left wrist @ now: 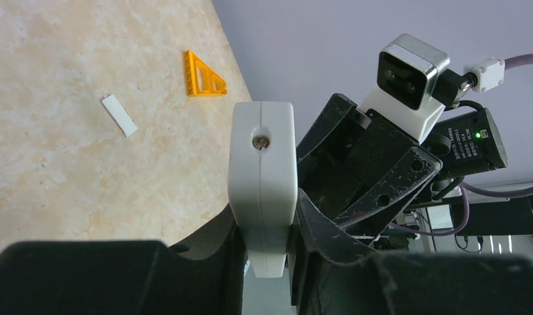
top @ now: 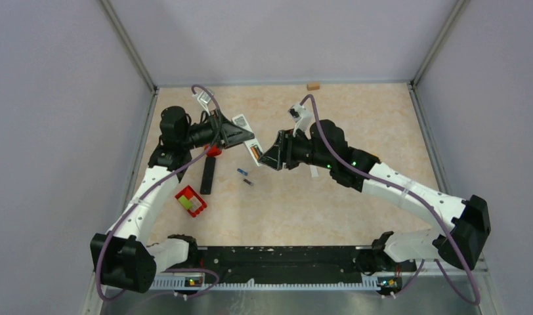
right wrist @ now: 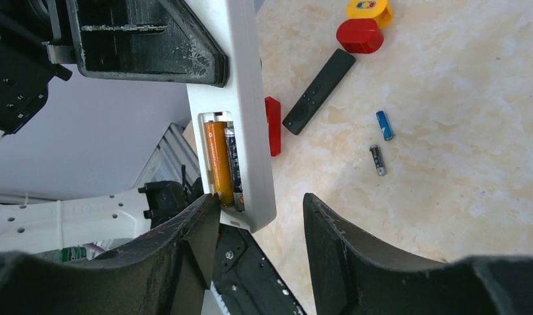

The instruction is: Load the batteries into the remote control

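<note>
Left gripper [left wrist: 264,246] clamped on remote [right wrist: 241,98], held up | right gripper [right wrist: 260,207] spread wide, empty, straddling bay end | orange battery [right wrist: 216,161], dark battery [right wrist: 232,167] in bay; blue battery [right wrist: 384,125] on table [top: 356,197] | risk: finger bump pops uncovered batteries, twists remote

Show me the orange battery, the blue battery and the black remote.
orange battery [right wrist: 216,161], right wrist view, mid-body.
blue battery [right wrist: 384,125], right wrist view, mid-body.
black remote [right wrist: 318,94], right wrist view, middle of its face.
</note>
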{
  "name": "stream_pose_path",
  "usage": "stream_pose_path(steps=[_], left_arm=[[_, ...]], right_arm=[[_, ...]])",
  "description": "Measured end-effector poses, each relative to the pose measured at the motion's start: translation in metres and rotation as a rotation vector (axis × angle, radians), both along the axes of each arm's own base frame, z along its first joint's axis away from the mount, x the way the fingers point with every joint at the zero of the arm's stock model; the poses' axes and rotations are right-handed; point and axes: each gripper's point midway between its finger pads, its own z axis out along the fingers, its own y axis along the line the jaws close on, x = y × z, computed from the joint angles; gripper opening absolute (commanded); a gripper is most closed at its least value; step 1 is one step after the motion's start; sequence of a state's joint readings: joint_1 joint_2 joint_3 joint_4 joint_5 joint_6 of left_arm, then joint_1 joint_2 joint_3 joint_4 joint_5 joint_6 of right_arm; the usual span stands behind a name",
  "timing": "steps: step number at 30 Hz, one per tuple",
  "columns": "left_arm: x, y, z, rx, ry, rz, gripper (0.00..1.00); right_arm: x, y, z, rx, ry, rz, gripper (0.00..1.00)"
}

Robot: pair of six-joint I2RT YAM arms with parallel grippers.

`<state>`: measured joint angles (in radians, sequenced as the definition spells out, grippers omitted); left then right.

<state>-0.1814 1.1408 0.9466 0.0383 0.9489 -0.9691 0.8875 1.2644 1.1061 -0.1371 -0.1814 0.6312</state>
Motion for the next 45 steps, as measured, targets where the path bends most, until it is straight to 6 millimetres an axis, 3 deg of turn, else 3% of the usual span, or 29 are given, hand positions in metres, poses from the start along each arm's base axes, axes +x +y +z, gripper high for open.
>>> stream_pose_path(steps=[4,9,12,20,24,26,30,35,37,40,45], left_arm=[[-0.001,0.0,0.002,-0.002,-0.017,-0.008,0.0],[-0.005,-0.001,0.004,-0.006,-0.023,-0.027,0.0],[-0.007,-0.001,0.005,-0.008,-0.029,-0.037,0.0],[-0.004,0.002,0.0,-0.007,-0.034,-0.024,0.0],[-0.002,0.003,-0.005,-0.013,-0.031,-0.013,0.0],[0.0,0.003,-0.007,-0.014,-0.034,-0.008,0.0],[0.002,0.004,-0.012,-0.004,-0.032,0.007,0.0],[0.006,0.005,-0.02,0.02,-0.024,0.036,0.0],[0.01,0.008,-0.025,0.036,-0.014,0.061,0.0],[0.017,0.014,-0.036,0.069,0.005,0.118,0.0],[0.029,0.028,-0.058,0.133,0.044,0.244,0.0]], right_arm=[[0.001,0.001,0.004,0.015,-0.015,0.0,0.5],[0.005,0.004,0.013,0.046,-0.043,-0.006,0.37],[0.006,0.005,0.015,0.052,-0.049,-0.009,0.25],[0.009,0.011,0.01,0.046,-0.057,0.008,0.02],[0.012,0.012,0.005,0.026,-0.078,0.012,0.01],[0.014,0.011,0.004,0.016,-0.088,0.007,0.07],[0.016,0.009,0.0,-0.005,-0.097,-0.004,0.38],[0.017,0.002,-0.014,-0.061,-0.064,-0.03,0.65],[0.017,-0.003,-0.02,-0.089,-0.049,-0.047,0.71],[0.022,-0.018,-0.026,-0.138,-0.04,-0.114,0.72],[0.039,-0.061,-0.052,-0.287,0.006,-0.285,0.72]])
